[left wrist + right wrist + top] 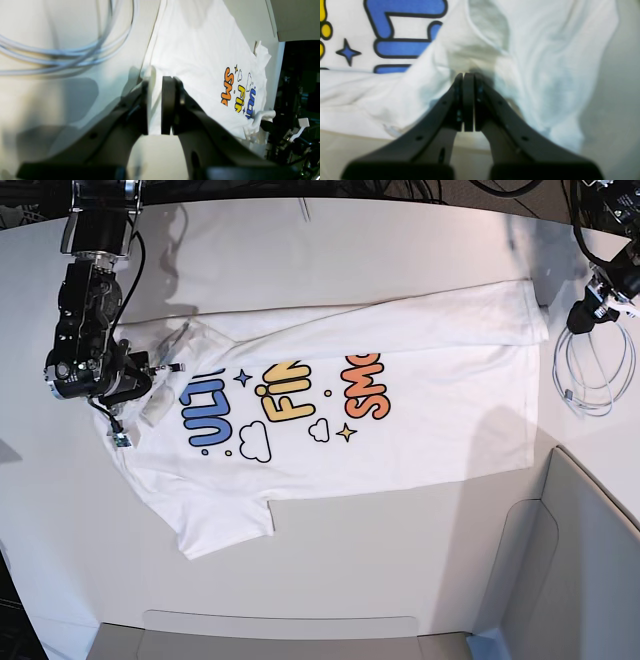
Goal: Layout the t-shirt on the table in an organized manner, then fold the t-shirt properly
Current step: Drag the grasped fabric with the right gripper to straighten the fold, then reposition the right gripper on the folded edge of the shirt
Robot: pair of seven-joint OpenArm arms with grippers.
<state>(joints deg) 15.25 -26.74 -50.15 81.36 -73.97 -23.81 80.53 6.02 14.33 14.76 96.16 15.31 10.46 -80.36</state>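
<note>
A broad white surface (330,570) carries everything. The right gripper (468,75) has its jaws pressed together on bunched fabric at the collar end of the t-shirt (400,415); the left gripper (158,82) hangs empty just off the hem corner, beside a coiled cable (590,370). The shirt lies mostly spread, print up (upper edge doubled over), so layout looks nearly done and folding remains.
</note>
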